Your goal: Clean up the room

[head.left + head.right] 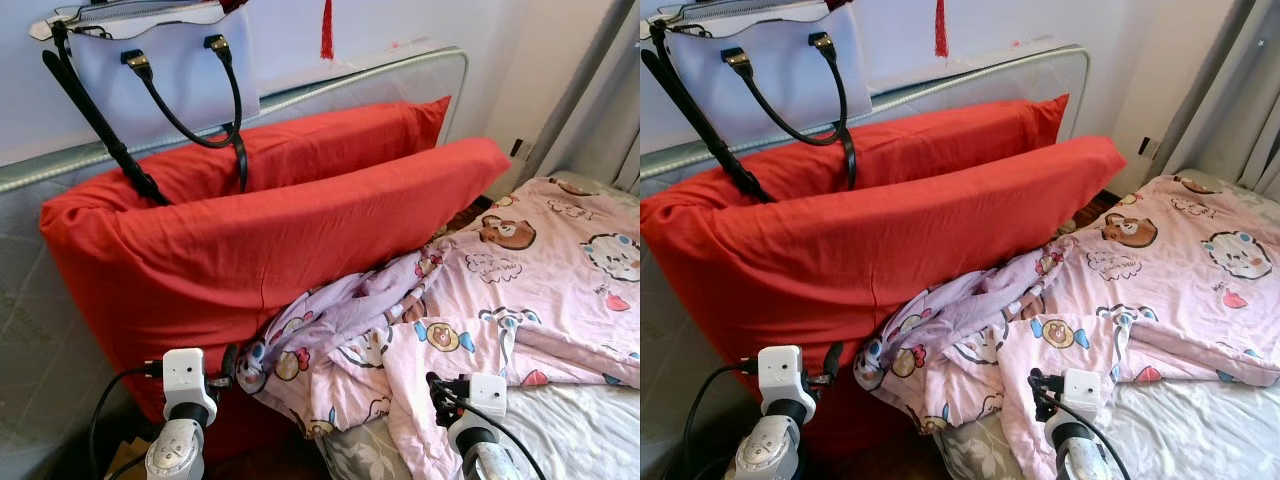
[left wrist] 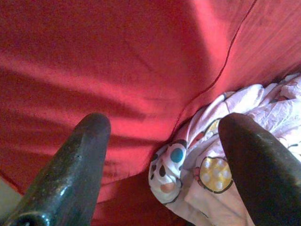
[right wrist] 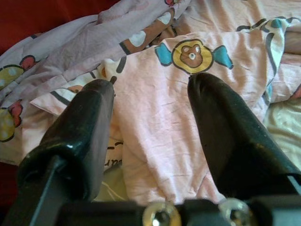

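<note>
A pink cartoon-print quilt (image 1: 520, 290) lies crumpled on the bed, its bunched end (image 1: 330, 350) pushed against a big red folded pad that leans on the headboard. My left gripper (image 2: 162, 141) is open, low at the pad's foot beside the quilt's bunched edge (image 2: 202, 169). My right gripper (image 3: 150, 99) is open just above the quilt's pink cloth (image 3: 155, 122), near a bear-candy print (image 3: 190, 54). Both wrists (image 1: 185, 385) (image 1: 485, 400) show at the bottom of the eye views.
A white handbag with black straps (image 1: 160, 75) sits on top of the headboard (image 1: 350, 85) above the pad. A grey curtain (image 1: 590, 80) hangs at the right. The light patterned mattress sheet (image 1: 570, 430) shows below the quilt.
</note>
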Tool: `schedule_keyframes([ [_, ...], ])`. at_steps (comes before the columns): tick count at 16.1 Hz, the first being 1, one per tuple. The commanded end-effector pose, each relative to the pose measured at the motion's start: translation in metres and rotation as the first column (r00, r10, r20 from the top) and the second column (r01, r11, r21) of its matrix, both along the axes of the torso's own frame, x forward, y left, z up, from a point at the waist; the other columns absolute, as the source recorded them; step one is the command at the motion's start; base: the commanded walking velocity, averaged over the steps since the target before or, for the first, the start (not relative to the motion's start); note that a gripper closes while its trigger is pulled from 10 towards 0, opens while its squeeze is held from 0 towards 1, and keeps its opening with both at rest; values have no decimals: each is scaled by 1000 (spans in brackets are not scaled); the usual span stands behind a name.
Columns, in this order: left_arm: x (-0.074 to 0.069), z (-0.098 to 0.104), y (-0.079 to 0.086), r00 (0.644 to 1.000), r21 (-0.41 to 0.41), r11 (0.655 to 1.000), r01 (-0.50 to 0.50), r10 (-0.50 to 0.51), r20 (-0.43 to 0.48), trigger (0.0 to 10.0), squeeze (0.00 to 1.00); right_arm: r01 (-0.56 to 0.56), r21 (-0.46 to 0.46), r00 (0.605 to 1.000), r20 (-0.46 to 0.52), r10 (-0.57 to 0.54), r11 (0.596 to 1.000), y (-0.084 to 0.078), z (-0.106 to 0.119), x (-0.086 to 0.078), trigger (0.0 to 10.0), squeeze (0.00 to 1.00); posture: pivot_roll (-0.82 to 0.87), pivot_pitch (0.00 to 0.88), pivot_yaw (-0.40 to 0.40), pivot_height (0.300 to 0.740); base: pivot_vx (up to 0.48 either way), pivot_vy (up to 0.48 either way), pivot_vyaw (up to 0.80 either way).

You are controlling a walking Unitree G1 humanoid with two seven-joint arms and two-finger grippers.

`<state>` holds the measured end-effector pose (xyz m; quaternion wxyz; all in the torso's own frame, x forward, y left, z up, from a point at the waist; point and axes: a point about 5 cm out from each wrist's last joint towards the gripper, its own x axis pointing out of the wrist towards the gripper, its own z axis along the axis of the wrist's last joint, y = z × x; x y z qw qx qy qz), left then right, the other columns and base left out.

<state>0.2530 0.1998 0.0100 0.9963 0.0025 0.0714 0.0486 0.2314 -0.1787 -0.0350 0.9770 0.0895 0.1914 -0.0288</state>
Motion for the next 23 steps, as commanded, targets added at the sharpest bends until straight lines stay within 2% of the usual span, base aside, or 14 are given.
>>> schedule_keyframes([
  [1,-1,-2,1,1000,16,1000,3,-2,-21,10000,0,-10,1,1000,8,10,1000,2,2,3,10000,0,9,0,-36,690,0,0,0],
  [13,-1,-1,1,1000,19,1000,2,-1,-26,10000,0,-32,-10,998,-46,31,999,4,-3,2,10000,0,10,0,-32,685,0,0,0],
  [14,-1,-1,1,1000,20,1000,3,-3,-28,10000,0,-34,-9,998,-45,34,999,5,-3,2,10000,0,10,0,-32,675,0,0,0],
  [23,-1,-2,0,999,20,1000,2,-1,-35,10000,0,-44,-2,999,-33,44,999,8,-3,1,10000,0,15,0,-37,675,0,0,0],
])
